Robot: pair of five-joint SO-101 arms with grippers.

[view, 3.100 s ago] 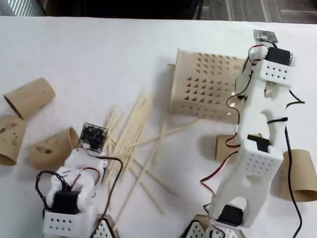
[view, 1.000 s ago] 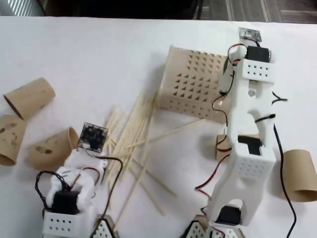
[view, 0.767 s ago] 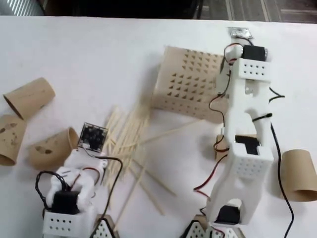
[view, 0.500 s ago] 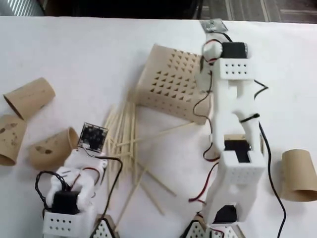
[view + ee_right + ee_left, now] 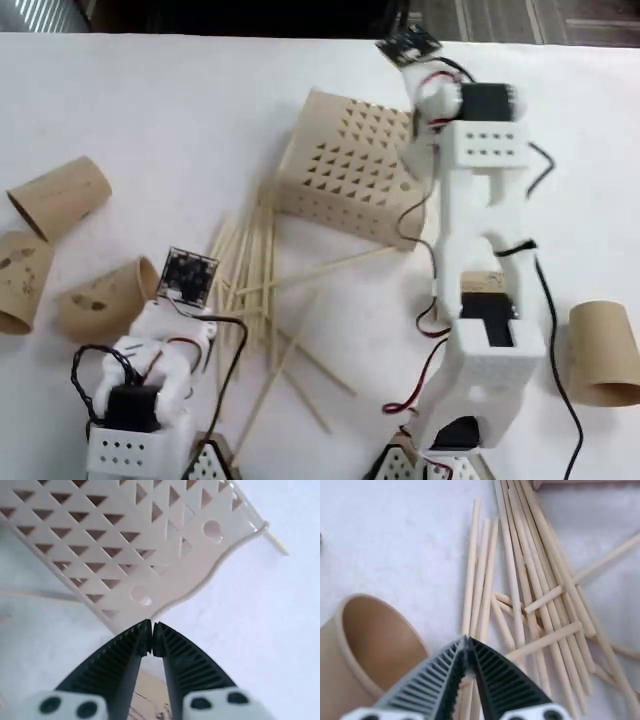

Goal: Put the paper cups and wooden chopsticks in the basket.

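Right arm has dragged the basket [image 5: 350,170] left across the table [image 5: 200,100] and turned it. Its lower left corner now butts against the chopsticks [image 5: 260,270].

The sticks, fanned out a few seconds back, are swept into a tighter, more parallel bundle. A few strays still lie crosswise nearer the arms.

Right gripper [image 5: 151,630]: jaws together, tips right at the basket's wavy rim. Cannot tell whether the thin wall is nipped between them or only nudged.

Left gripper [image 5: 468,647]: jaws together, nothing held. It hangs over the near end of the stick pile, with a cup [image 5: 365,640] just beside it. That arm has not stirred.

Cups unmoved. Three lie on their sides at the left [image 5: 60,195], [image 5: 20,280], [image 5: 105,297], and one at the far right [image 5: 600,352].

Reading: nothing is in the basket yet. The shift looks like staging, since the basket now sits closer to the sticks and the left cups, so carries should be shorter. Risk: more shoving could scatter the sticks again.
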